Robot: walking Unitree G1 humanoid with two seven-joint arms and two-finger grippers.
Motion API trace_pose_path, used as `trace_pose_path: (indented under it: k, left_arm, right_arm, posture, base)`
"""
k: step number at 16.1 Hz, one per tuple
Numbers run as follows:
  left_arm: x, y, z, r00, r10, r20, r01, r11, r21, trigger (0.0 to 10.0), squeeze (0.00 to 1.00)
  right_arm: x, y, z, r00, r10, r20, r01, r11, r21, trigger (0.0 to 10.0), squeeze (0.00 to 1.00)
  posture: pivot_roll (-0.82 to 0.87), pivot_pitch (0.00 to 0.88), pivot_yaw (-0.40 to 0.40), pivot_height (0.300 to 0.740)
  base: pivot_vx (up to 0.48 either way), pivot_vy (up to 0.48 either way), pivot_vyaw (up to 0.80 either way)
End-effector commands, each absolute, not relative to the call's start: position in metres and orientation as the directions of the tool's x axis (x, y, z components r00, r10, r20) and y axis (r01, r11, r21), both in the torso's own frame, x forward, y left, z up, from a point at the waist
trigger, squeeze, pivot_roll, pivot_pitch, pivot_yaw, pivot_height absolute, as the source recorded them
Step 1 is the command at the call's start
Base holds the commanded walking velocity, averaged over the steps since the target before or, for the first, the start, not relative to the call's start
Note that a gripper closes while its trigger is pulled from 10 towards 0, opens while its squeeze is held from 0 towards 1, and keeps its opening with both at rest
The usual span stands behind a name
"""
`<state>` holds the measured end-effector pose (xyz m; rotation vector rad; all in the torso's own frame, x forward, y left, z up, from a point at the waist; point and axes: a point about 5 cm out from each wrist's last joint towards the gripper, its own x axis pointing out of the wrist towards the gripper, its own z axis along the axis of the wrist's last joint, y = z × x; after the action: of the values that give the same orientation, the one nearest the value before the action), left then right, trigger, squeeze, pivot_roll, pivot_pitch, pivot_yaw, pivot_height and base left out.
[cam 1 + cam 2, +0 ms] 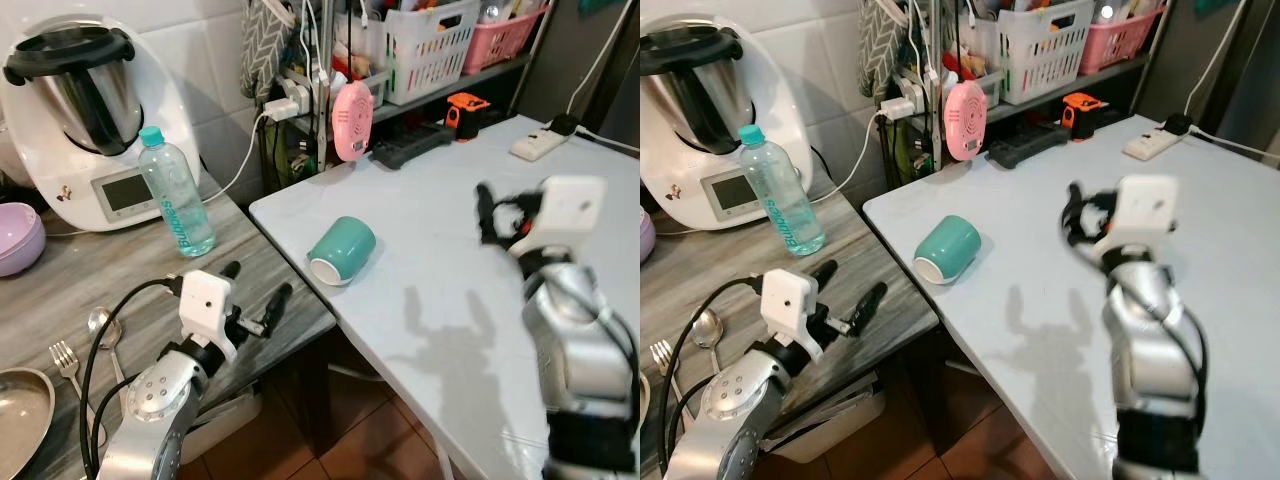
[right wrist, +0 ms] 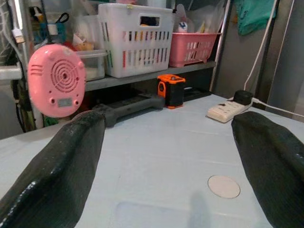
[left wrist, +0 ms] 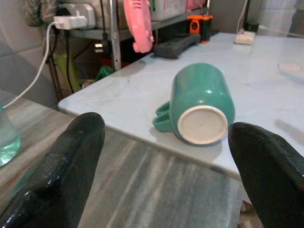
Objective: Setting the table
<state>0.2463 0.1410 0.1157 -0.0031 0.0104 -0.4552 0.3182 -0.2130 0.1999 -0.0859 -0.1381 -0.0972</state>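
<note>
The right tool [image 2: 166,156] has two fat black fingers [image 2: 52,171] held wide apart over the smooth pale blue table [image 2: 156,147]. On the table sit a small round white disc [image 2: 223,186], a white power strip [image 2: 226,110], a long dark grey bar [image 2: 128,108] and a little orange and black box [image 2: 170,90]. Behind them are a round pink plastic gadget [image 2: 56,80], a white plastic basket [image 2: 137,39] and a pink plastic basket [image 2: 194,48] on a shelf [image 2: 118,81].

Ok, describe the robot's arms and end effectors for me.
Both arms are silver metal with rounded joint housings. Each wrist carries a boxy white camera module. The left end effector and right end effector each have two long black fingers. Black cables loop along the left arm.
</note>
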Motion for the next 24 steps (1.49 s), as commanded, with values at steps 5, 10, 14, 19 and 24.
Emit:
trace_pose_path:
  k: [5,10,14,19,24]
  left_arm:
    - [0.241,0.142,0.119,0.856,-0.516,-0.036,0.517,0.854,0.047,10.0,0.0]
    - [0.235,0.142,0.122,0.856,-0.516,-0.044,0.518,0.854,0.055,10.0,0.0]
    - [0.232,0.144,0.123,0.865,-0.499,-0.048,0.501,0.864,0.054,10.0,0.0]
    - [0.227,0.144,0.121,0.873,-0.484,-0.057,0.486,0.873,0.045,10.0,0.0]
    - [0.227,0.145,0.121,0.877,-0.476,-0.065,0.48,0.876,0.046,10.0,0.0]
  right_arm:
    - [0.344,-0.215,0.198,0.999,-0.023,0.049,0.029,0.993,-0.117,10.0,0.0]
    - [0.371,-0.185,0.196,0.987,0.16,-0.002,-0.16,0.987,-0.008,10.0,0.0]
    - [0.372,-0.156,0.193,0.94,0.34,-0.015,-0.34,0.941,0.006,10.0,0.0]
    - [0.364,-0.124,0.188,0.851,0.524,-0.022,-0.524,0.851,0.004,10.0,0.0]
    - [0.366,-0.135,0.19,0.863,0.503,-0.043,-0.505,0.862,-0.038,10.0,0.0]
  posture:
    - [-0.04,0.087,0.097,0.74]
    - [-0.01,0.105,0.095,0.74]
    - [0.02,0.11,0.08,0.74]
    - [0.03,0.112,0.07,0.74]
    - [0.03,0.109,0.069,0.74]
  base:
    - [0.0,0.0,0.0]
    - [0.0,0.0,0.0]
    - [0.0,0.0,0.0]
    - [0.0,0.0,0.0]
    - [0.0,0.0,0.0]
